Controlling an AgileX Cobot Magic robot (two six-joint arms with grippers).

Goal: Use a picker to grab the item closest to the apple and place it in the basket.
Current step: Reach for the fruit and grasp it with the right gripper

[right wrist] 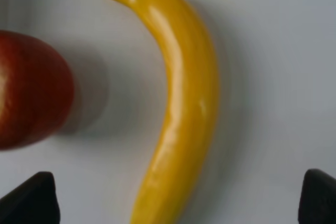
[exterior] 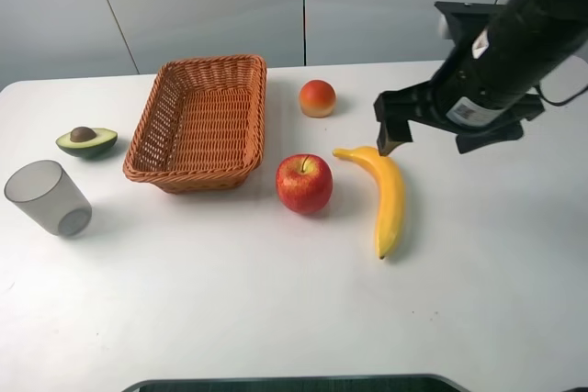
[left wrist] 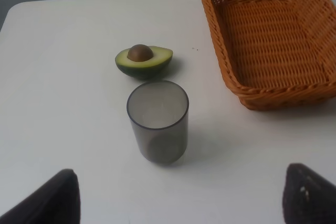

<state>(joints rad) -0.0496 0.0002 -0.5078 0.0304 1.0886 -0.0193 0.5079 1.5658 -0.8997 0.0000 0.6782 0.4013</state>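
two claws on this rig, both spread wide and gripping nothing. the right claw (exterior: 434,135) hangs low over the banana (exterior: 387,192), which lies flat on the white table (exterior: 276,319). in the wrist view its dark fingertips (right wrist: 31,198) sit out to either side of the fruit without touching it. the banana is smooth, glossy yellow plastic-looking stuff, one long curve with a stubby stem. the stem end is right by the claw's near finger in the overhead view.

just off to the basket side of that claw is the apple (exterior: 304,183). it's round, shiny red with yellowish streaks, close beside the banana with a small gap between them. a bit past the claw, further back on the table, sits a small round orange-red fruit (exterior: 317,97). can't tell what kind.

beyond the apple is the basket (exterior: 246,126), a rectangular tray of tight orange-brown wicker with sloped walls. its woven floor shows bare all the way across.

the left claw (left wrist: 178,198) only shows as two dark tips in its own wrist view. straight ahead of it stands a smoky see-through plastic cup (left wrist: 157,121), upright, its base visible through the wall. just behind the cup lies a halved avocado (left wrist: 144,61), cut face up, brown pit in the green flesh.
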